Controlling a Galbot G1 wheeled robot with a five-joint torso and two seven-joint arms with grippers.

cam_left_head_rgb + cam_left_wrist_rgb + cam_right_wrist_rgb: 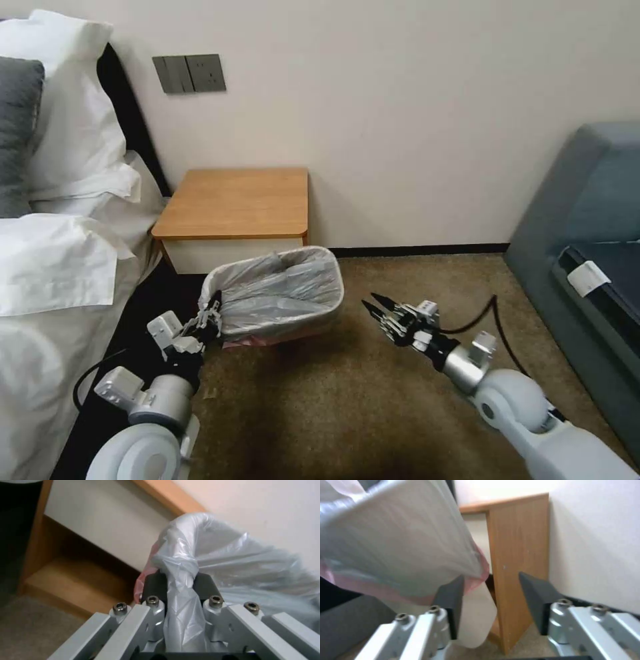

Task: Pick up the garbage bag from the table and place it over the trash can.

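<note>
The grey translucent garbage bag (pixel 280 293) lies draped over the rim of the cream trash can (pixel 303 328), its pinkish edge hanging down the outside. The can hangs tilted above the carpet in front of the wooden table (pixel 237 203). My left gripper (pixel 210 319) sits at the can's near left corner, shut on a fold of the garbage bag (pixel 181 605). My right gripper (pixel 375 305) hangs open just right of the can, apart from it. In the right wrist view the garbage bag (pixel 396 542) and trash can (pixel 475 620) fill the space beside my open right gripper (pixel 491 587).
A bed with white pillows (pixel 60 220) runs along the left. A grey sofa (pixel 587 267) stands at the right. Brown carpet (pixel 347 407) lies open between my arms. The wall (pixel 427 120) rises behind the table.
</note>
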